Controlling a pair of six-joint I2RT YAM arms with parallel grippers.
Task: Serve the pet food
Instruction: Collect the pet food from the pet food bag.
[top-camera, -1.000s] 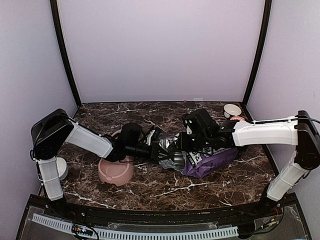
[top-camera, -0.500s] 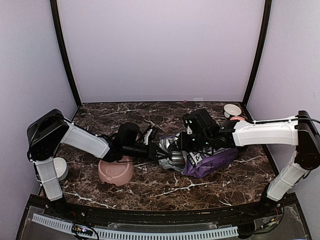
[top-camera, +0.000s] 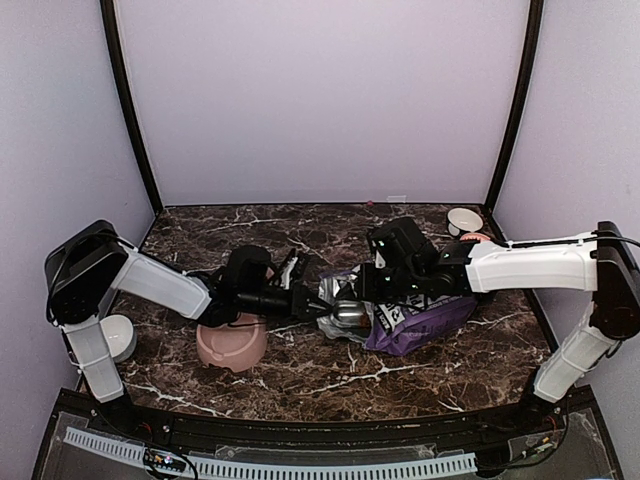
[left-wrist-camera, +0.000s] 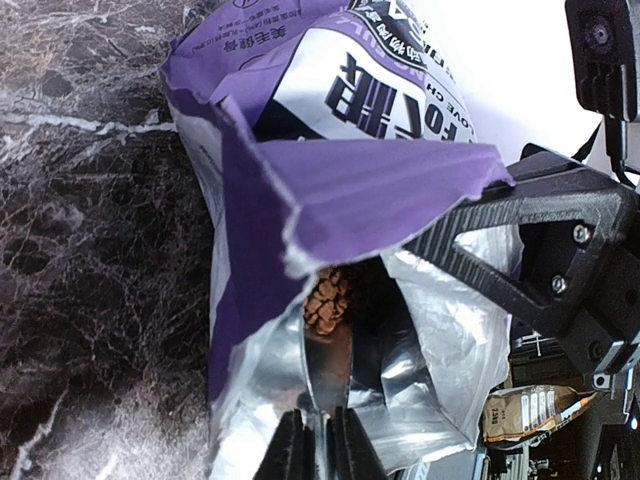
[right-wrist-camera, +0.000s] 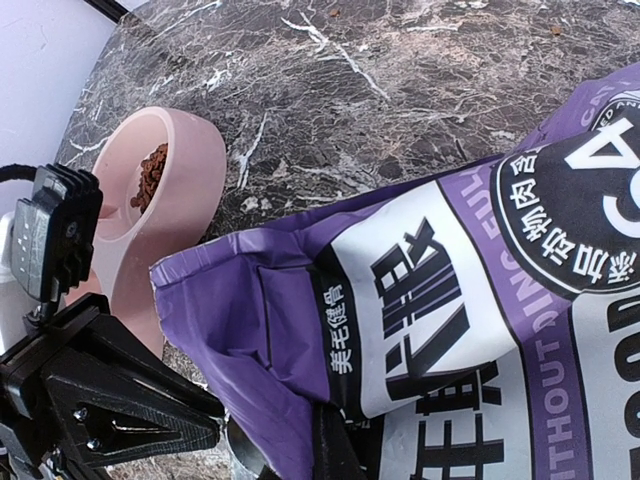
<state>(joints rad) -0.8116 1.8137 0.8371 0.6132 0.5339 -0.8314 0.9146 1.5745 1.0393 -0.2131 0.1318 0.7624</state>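
Note:
The purple-and-white bag (top-camera: 425, 315) lies on its side, its silver-lined mouth facing left. My right gripper (top-camera: 372, 288) is shut on the bag's upper lip (right-wrist-camera: 300, 330) and holds the mouth open; one dark finger (right-wrist-camera: 340, 450) shows over the edge. My left gripper (left-wrist-camera: 322, 455) is shut on the handle of a metal scoop (left-wrist-camera: 332, 365). The scoop's bowl sits in the bag's mouth with a heap of the pet food (left-wrist-camera: 328, 297) on it. A pink bowl (top-camera: 232, 343) stands left of the bag, under the left arm, with some pet food (right-wrist-camera: 150, 175) in one hollow.
A white bowl (top-camera: 120, 335) stands by the left arm's base. A small white bowl (top-camera: 464, 220) and a pink thing (top-camera: 478, 238) sit at the back right corner. Walls close in the marble table (top-camera: 300, 375) on three sides.
My left arm has drawn back a little to the left, pulling the scoop toward the bag's mouth. The right arm and the bag have stayed put.

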